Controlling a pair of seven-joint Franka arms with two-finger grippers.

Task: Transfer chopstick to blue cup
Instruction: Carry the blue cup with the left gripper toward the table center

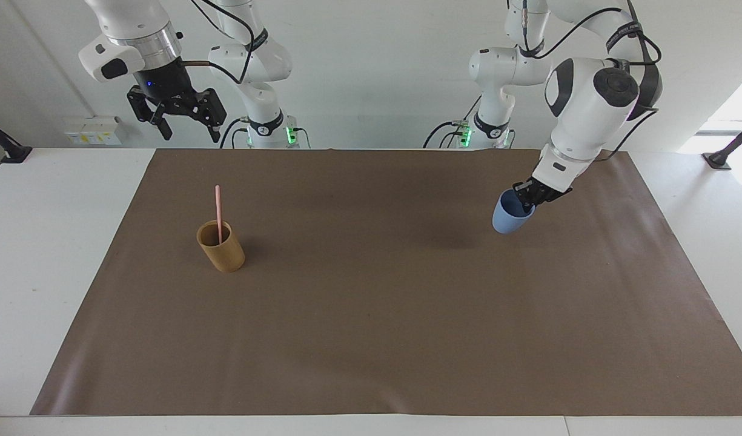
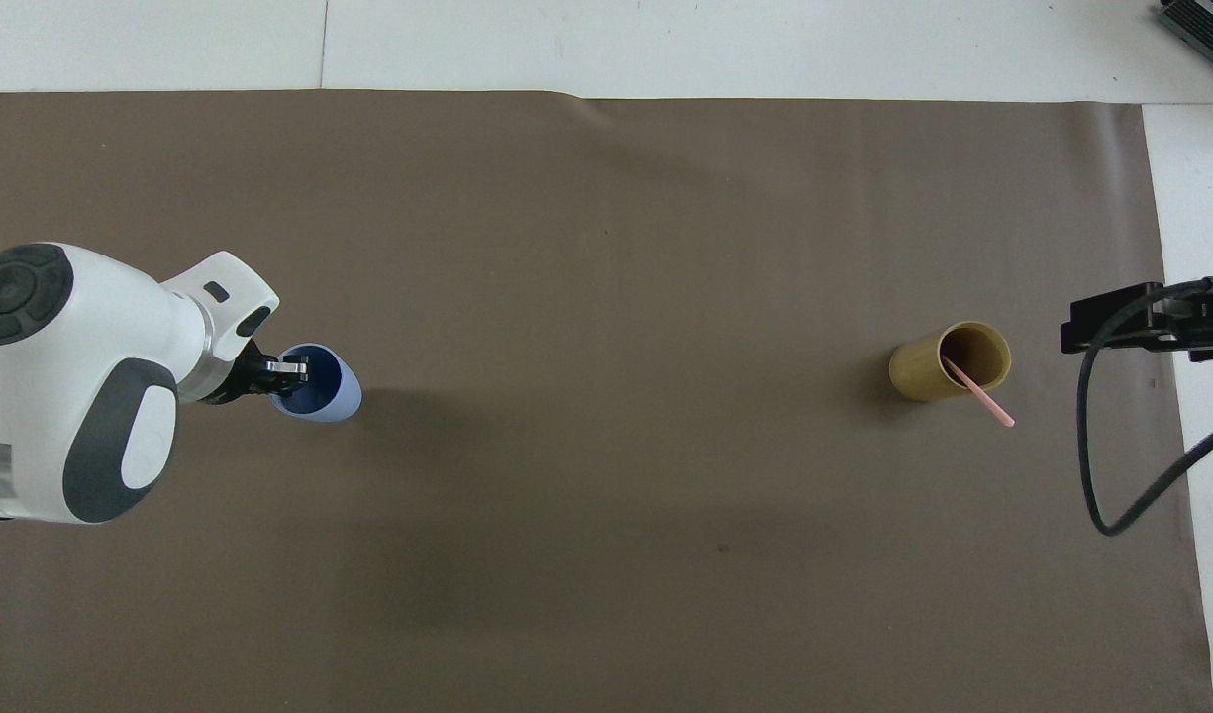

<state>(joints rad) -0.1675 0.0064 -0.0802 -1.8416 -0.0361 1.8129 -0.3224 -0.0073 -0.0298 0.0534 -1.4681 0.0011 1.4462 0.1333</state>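
Observation:
The light-blue cup (image 1: 509, 218) (image 2: 331, 393) hangs tilted above the brown mat toward the left arm's end of the table. My left gripper (image 1: 527, 197) (image 2: 287, 371) is shut on its rim, one finger inside the cup. The pale-pink chopstick (image 1: 218, 213) (image 2: 980, 396) stands in the tan-brown cup (image 1: 221, 248) (image 2: 925, 368) toward the right arm's end, leaning on its rim. My right gripper (image 1: 184, 128) waits open high above the right arm's end of the table, well apart from the tan cup; only part of it (image 2: 1131, 322) shows in the overhead view.
A brown mat (image 1: 371, 339) (image 2: 606, 228) covers most of the white table (image 1: 43, 242). A black cable (image 2: 1096, 446) hangs from the right arm beside the tan cup. Two black mounts (image 1: 7, 150) stand at the table's corners near the robots.

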